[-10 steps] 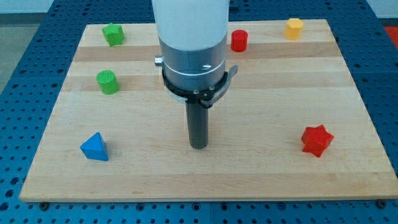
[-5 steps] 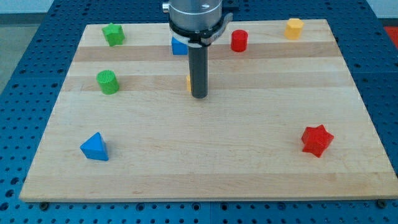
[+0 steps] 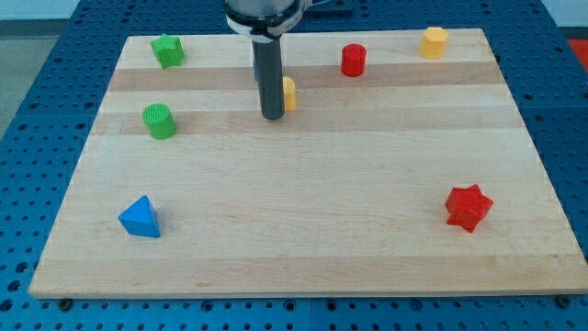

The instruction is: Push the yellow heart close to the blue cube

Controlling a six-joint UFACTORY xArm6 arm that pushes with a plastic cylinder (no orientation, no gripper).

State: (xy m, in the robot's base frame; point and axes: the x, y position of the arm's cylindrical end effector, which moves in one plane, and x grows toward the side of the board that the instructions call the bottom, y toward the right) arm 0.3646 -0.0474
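My tip point(image 3: 272, 116) rests on the board near the view's top centre. The yellow heart point(image 3: 288, 93) sits right against the rod's right side, partly hidden by it. The blue cube point(image 3: 256, 68) is almost fully hidden behind the rod; only a thin blue sliver shows at the rod's left edge, just up and left of the heart. The heart and the cube look very near each other.
A green star block point(image 3: 167, 51) lies at top left and a green cylinder point(image 3: 159, 120) below it. A red cylinder point(image 3: 354, 60) and a yellow hexagon block point(image 3: 435, 41) lie at top right. A blue triangle block point(image 3: 140, 218) is at bottom left, a red star block point(image 3: 468, 207) at bottom right.
My tip has moved from the board's middle up towards the view's top and slightly left. The yellow heart has shifted up with it, ending beside the blue cube, which the rod now hides.
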